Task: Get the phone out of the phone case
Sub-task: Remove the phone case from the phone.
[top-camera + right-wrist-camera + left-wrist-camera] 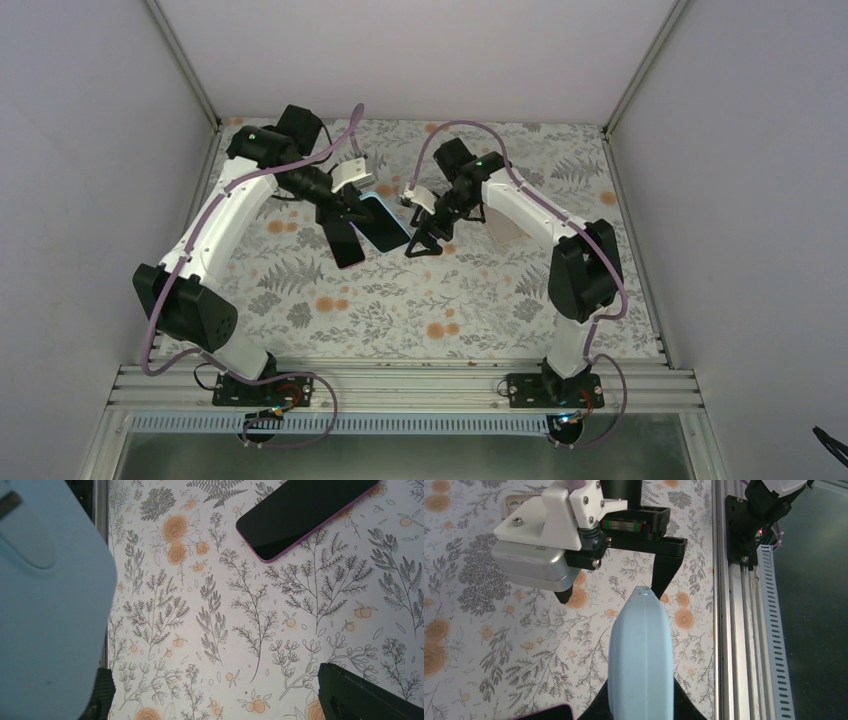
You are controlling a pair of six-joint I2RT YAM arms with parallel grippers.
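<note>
Floral bench (400, 310) sits between grey walls, with 2 arm bases on a metal rail (400, 385) at the near edge. A little left of the middle of the bench lies the phone (345, 248), flat and screen up, dark with a pink rim and out of its case. Just behind it and to its right is the pale blue case (388, 222), pinched at one end by the closed left gripper (348, 212) and held at a tilt. From above its left corner overlaps the phone's right side; I cannot tell whether they touch. Right of the case hangs the right gripper (425, 245), spread wide and holding nothing. In its wrist view the case fills the left side beside one finger (102, 697), and the phone lies further off. Both arms' forearms reach toward the back wall.
</note>
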